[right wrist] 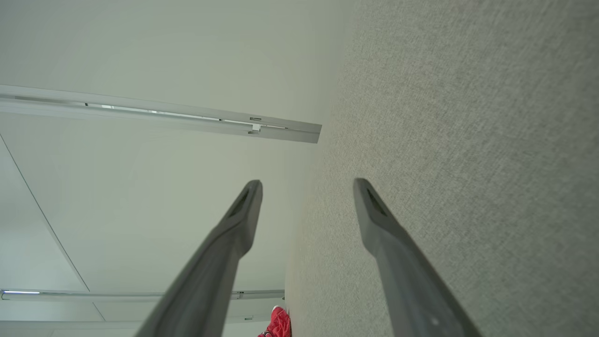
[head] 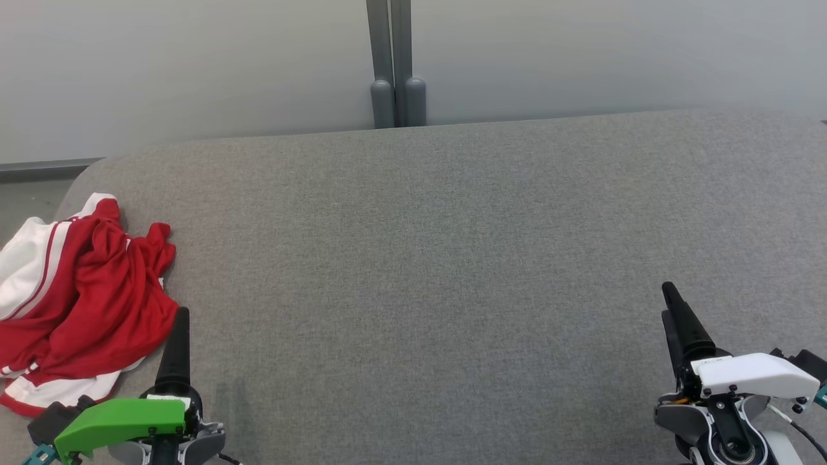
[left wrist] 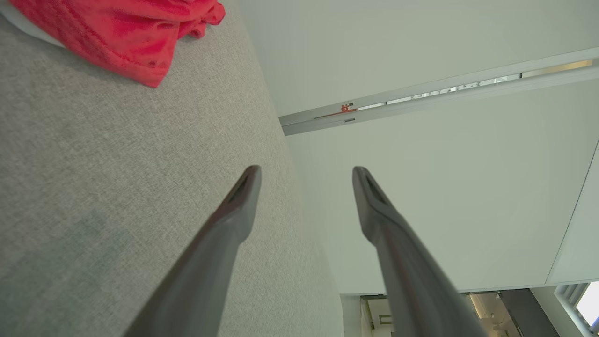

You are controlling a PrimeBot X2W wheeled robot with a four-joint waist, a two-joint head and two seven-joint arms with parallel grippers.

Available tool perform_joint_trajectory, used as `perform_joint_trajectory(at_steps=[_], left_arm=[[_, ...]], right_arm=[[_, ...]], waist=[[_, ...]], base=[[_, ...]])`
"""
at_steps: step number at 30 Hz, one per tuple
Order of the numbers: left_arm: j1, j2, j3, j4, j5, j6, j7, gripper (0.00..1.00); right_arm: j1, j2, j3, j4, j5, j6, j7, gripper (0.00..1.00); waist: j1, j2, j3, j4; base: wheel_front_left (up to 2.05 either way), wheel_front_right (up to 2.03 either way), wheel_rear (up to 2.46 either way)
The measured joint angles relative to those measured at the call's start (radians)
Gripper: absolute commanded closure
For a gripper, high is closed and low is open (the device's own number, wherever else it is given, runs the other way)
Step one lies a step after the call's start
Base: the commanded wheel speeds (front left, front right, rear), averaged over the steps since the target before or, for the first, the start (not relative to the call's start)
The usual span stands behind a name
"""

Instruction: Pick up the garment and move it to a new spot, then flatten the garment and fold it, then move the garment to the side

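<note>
head view: you have the garment [head: 77, 290], red with white panels, lying crumpled at the far left edge of the grey cushion [head: 452, 258], and part of it seems to overhang that edge. your left gripper [head: 180, 320] stands just beside the heap's near right side; whether it touches the cloth cannot be told. your right gripper [head: 672, 303] sits well apart at the lower right, over bare fabric. left wrist view: the left gripper [left wrist: 306, 173] has its jaws spread wide with nothing between them, and the garment [left wrist: 131, 32] lies ahead, off to one side of the fingers. right wrist view: the right gripper [right wrist: 307, 185] likewise stands wide apart and empty, with a scrap of the garment [right wrist: 279, 325] showing far off at the bottom. assessment: the first step, the pick-up, is not yet begun. the next move calls for you to swing the left gripper over the heap, lower onto a raised fold and close. a pinch on one loose layer risks the cloth trailing or slipping off the edge.
</note>
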Motion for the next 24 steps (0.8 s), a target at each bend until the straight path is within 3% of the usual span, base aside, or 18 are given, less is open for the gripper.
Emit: perform_joint_trajectory(at_steps=[24], left_arm=[[0.001, 0.0, -0.026, -0.019, 0.48, 0.006, -0.091, 0.0]], right_arm=[[0.0, -0.014, 0.045, -0.009, -0.464, 0.0, -0.093, 0.0]], waist=[[0.0, 0.0, 0.0, 0.005]], base=[[0.0, 0.0, 0.0]])
